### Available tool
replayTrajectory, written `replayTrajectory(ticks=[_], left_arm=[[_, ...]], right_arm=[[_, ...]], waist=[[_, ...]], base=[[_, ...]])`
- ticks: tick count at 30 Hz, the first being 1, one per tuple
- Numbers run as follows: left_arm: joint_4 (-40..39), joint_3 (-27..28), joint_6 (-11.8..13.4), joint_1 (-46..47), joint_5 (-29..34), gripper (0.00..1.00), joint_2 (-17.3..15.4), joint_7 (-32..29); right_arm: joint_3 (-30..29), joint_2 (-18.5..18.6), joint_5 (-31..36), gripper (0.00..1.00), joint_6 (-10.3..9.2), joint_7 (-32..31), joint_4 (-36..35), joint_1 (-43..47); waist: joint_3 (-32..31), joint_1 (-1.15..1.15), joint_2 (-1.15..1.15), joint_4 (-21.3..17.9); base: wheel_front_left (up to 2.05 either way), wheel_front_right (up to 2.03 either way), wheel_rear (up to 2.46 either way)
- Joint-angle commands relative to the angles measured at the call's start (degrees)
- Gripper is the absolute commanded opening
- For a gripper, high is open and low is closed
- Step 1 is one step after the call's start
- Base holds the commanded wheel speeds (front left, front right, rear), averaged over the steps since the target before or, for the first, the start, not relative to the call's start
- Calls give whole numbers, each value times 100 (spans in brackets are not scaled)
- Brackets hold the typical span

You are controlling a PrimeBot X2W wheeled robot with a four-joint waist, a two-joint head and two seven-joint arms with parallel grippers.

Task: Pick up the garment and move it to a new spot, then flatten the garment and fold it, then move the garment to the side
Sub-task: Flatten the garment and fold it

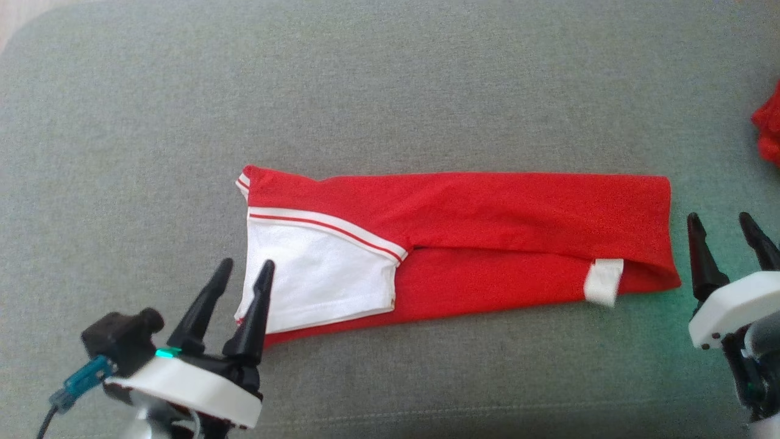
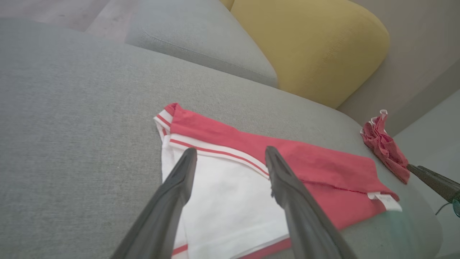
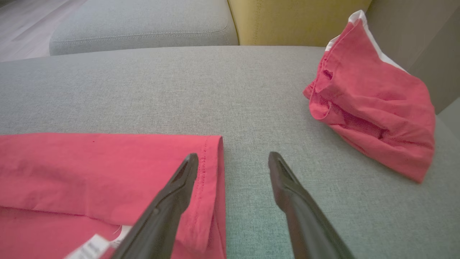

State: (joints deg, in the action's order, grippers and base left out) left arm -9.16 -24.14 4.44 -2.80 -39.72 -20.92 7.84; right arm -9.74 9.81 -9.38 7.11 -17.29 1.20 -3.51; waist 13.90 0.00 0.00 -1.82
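Garment [image 1: 475, 207], red with a white panel, is being shown folded into a long strip across the middle of the grey cushion [image 1: 390, 79]. At its white left end, the left gripper [image 1: 247, 266] is being held with fingers spread wide and nothing between them; whether the cloth is being touched is unclear. Just beyond the right hem, the right gripper [image 1: 719, 217] is being held equally wide, empty. Farther right, a crumpled red cloth [image 1: 769, 128] is being shown well apart.

The head view looks steeply down on the grey cushion [image 1: 390, 91]. Both wrist views skim low, sharing the red garment [image 1: 487, 207].
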Motion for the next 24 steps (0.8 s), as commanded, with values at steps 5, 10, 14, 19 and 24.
replayTrajectory(ticks=[5, 10, 14, 19, 24], left_arm=[[-206, 321, 80, 177, 145, 100, -48, 232], [-112, 268, 139, 349, 316, 100, 16, 319], [-6, 159, 153, 458, 410, 100, 109, 352], [84, 104, 143, 551, 461, 100, 139, 375], [118, 82, 138, 637, 480, 100, 153, 386]], right_arm=[[92, -3, 129, 100, 37, -27, -360, -56], [288, -18, 174, 100, 37, -213, -244, -264], [356, -27, 168, 100, 37, -324, -14, -455], [422, 70, 169, 100, 37, -601, 362, -757], [645, 347, 90, 100, 37, -1090, 777, -1143]], waist=[[-5, 0, 0, -27], [20, 0, 0, -39], [49, 0, 0, -25], [116, 0, 0, -28], [195, 0, 0, -36]], base=[[0, 0, 0], [0, 0, 0], [0, 0, 0], [0, 0, 0], [0, 0, 0]])
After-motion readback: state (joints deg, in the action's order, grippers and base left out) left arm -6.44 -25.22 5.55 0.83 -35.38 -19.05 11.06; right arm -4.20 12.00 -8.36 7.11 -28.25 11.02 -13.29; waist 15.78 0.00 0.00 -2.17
